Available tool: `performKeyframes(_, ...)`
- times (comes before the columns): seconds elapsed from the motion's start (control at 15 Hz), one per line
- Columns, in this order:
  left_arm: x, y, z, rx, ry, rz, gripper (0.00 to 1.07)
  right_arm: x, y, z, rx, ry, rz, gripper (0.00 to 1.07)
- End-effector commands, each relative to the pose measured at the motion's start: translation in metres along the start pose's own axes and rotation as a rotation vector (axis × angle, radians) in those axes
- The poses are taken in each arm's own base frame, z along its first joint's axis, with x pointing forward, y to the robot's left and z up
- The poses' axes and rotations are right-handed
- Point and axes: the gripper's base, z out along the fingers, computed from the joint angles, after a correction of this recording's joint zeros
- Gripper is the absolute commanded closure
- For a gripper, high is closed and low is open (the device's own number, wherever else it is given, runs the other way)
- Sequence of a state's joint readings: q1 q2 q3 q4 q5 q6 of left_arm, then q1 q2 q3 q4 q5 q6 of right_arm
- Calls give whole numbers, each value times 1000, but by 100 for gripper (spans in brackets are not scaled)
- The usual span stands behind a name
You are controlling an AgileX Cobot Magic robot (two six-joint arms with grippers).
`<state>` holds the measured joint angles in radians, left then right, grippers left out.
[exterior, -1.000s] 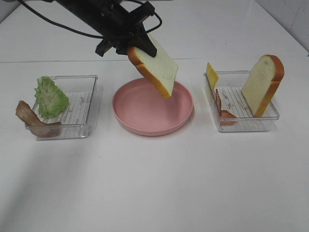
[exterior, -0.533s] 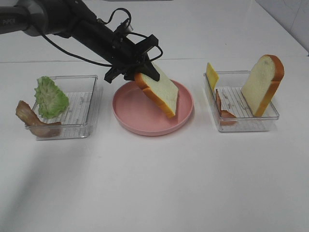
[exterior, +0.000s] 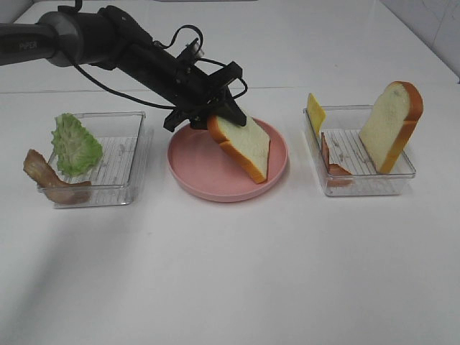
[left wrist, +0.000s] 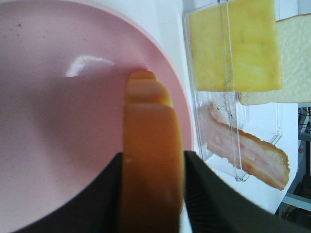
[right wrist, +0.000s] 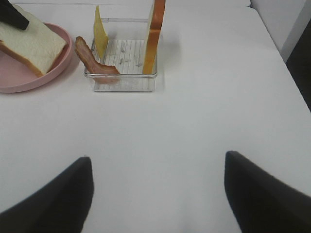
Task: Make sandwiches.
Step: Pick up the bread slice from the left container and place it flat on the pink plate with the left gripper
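Bread slice [exterior: 248,144] tilted on pink plate [exterior: 201,169], betw. L fingers [left wrist: 209,204].

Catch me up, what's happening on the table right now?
The left gripper holds a bread slice by its crust end, tilted, with its lower end down on the pink plate. Nothing else is on the plate yet. The lettuce and a brown bacon strip wait at the left tray; the cheese, a pinkish meat strip and the second bread slice stand in the right tray. The right gripper hangs open over bare table, holding nothing.
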<state>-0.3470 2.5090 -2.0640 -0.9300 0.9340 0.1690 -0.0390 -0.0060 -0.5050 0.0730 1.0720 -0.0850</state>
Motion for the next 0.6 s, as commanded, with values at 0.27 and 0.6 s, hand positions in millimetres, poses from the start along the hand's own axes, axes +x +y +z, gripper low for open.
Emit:
performKeyframes(0.27, 2, -6, 1, -7, 5, 20, 29, 0, 0, -1, 8, -23, 3, 36)
performKeyframes(0.6, 11, -30, 2, -285, -17, 238, 29, 0, 0, -1, 8, -23, 3, 36)
